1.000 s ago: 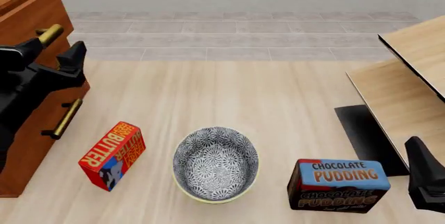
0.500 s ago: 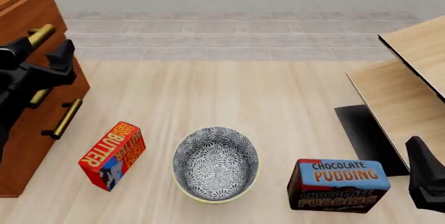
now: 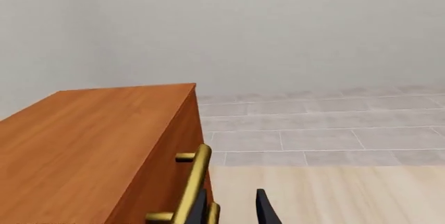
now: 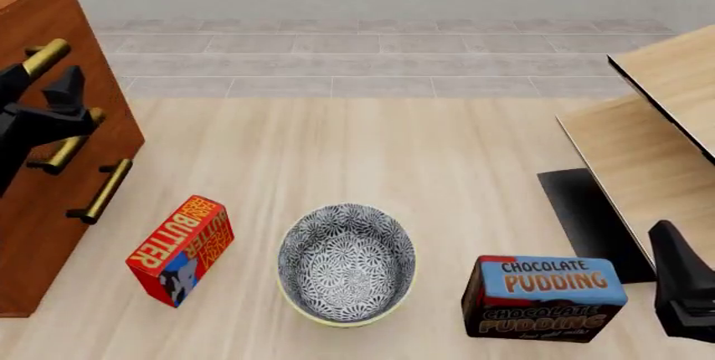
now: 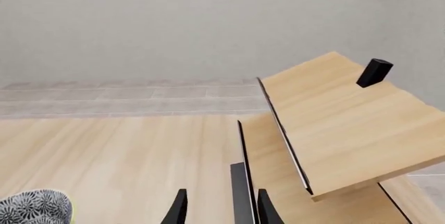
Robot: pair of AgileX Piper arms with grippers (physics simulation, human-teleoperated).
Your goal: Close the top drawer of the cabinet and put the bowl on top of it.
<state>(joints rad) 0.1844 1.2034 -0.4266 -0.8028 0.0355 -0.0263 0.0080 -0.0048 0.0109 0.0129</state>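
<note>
Left gripper (image 4: 50, 96): at the cabinet's front, high on the table's left side; its dark fingers (image 4: 65, 85) stand parted, with a plain gap between them and nothing clamped.
Left gripper's contact: the fingers sit right at the brass handle (image 3: 193, 182) of the top drawer (image 3: 163, 182); whether a finger presses on the bar or the wood cannot be told.
Top drawer: its front looks flush with the cabinet's front face in the left wrist view, no gap showing at the top edge.
Cabinet (image 4: 50, 33): reddish-brown, at the left edge of the front view; its flat top (image 3: 83, 146) is bare wood; two lower brass handles (image 4: 103, 192) show below the gripper.
Right gripper (image 5: 220, 211): low at the near right corner, fingers a narrow gap apart, holding nothing and touching nothing.
Bowl (image 4: 347, 264): upright on the table near the front edge, about midway between the two arms, well apart from both grippers; only its patterned rim shows in the right wrist view.
Bowl's neighbours: a red butter box (image 4: 180, 249) stands tilted just to its left, between it and the cabinet; a chocolate pudding box (image 4: 544, 297) lies to its right, near the right gripper. Neither touches the bowl.
Open room: bare light-wood table (image 4: 357, 151) stretches behind the bowl up to the cabinet's front.
Right edge: pale wooden furniture (image 4: 659, 134) with slanted boards takes up the right side.
</note>
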